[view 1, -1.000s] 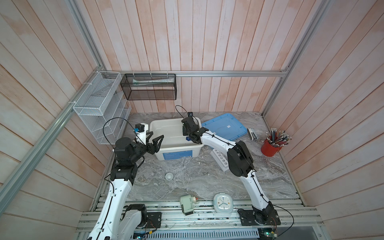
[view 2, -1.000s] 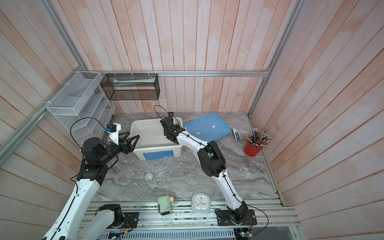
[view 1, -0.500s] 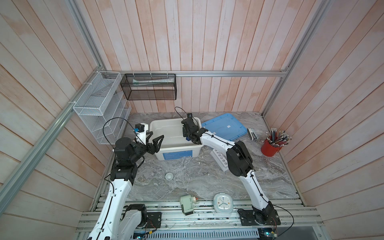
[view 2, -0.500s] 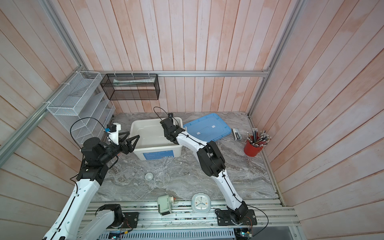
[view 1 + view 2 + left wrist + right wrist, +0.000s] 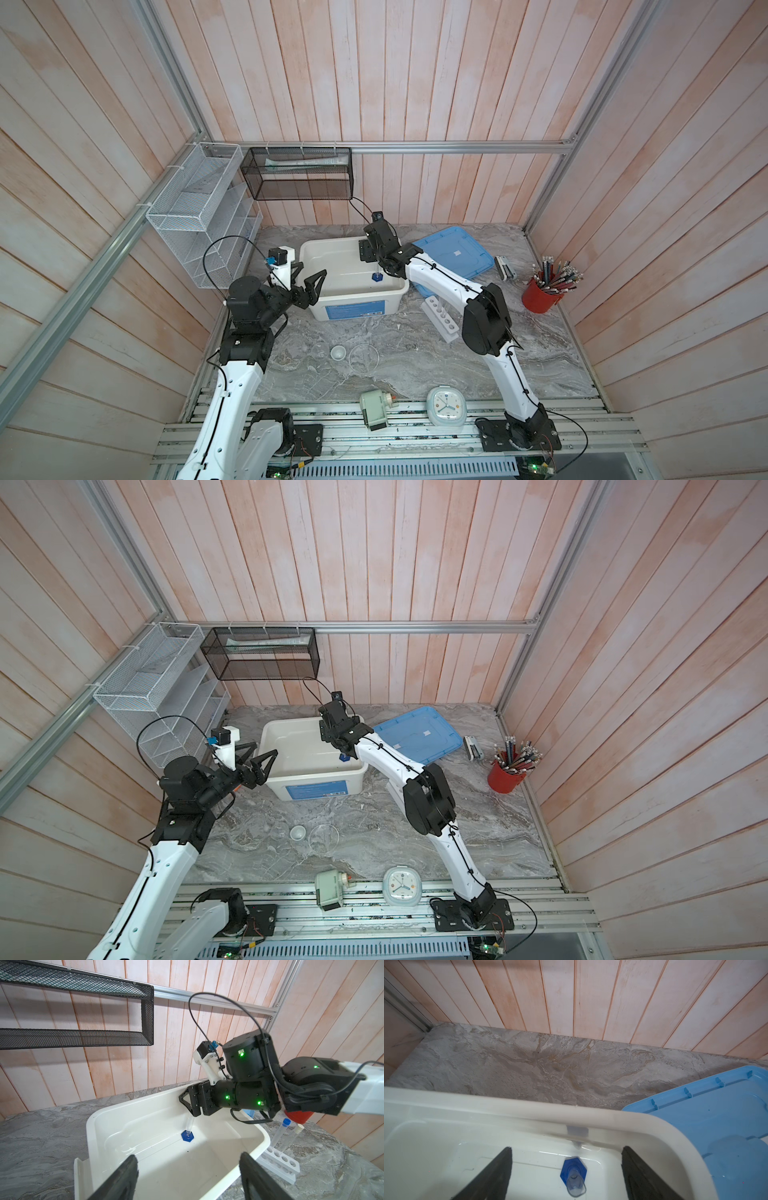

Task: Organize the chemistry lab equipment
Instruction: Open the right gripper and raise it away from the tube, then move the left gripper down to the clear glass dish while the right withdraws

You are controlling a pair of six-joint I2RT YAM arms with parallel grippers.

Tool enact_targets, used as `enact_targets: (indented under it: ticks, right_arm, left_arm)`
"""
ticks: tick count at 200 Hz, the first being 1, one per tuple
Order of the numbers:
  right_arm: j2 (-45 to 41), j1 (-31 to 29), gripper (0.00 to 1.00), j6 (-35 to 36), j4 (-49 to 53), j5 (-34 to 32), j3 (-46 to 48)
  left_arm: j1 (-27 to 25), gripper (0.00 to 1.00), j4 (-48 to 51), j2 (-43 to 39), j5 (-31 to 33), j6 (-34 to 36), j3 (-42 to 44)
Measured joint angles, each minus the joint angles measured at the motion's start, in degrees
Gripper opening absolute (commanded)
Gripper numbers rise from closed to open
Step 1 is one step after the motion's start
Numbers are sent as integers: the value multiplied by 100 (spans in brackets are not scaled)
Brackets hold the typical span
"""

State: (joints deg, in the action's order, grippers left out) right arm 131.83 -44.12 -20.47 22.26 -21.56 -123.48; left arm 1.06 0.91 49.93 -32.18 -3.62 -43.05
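Observation:
The small blue-based clear cylinder stands upright on the floor of the white bin, near its right wall. My right gripper hangs open straight above the cylinder, its fingers apart from it on both sides. My left gripper is open and empty over the bin's left rim. To the right of the bin, the white rack holds a blue-capped tube and a white-capped tube. A clear round dish and a small clear cup sit on the table in front.
A blue lid lies behind the right arm. A stapler and a red cup of pencils are at the right. A clock and a pale green device sit at the front edge. Wire shelves and a black mesh basket hang on the walls.
My right gripper has opened wide and let go of the cylinder, which now stands in the bin. The left arm has barely moved.

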Motion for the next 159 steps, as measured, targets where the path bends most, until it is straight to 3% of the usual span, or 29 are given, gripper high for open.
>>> enact_targets:
  ticks: [48,103,134,159]
  right_arm:
    - [-831,-4,81,247,195,13,146]
    - [-3082,37,79,844,-83,367,1742]
    - [-3945,254,77,1016,-210,702,2712]
    - [-4325,496,76,1049,-205,957,3390]
  left_arm:
    - [0,77,264,-24,184,-7,-44]
    - [-17,78,1528,-485,282,-168,-330]
    - [-767,77,2614,-809,568,380,-686]
    - [-1051,74,3230,-782,691,922,-911]
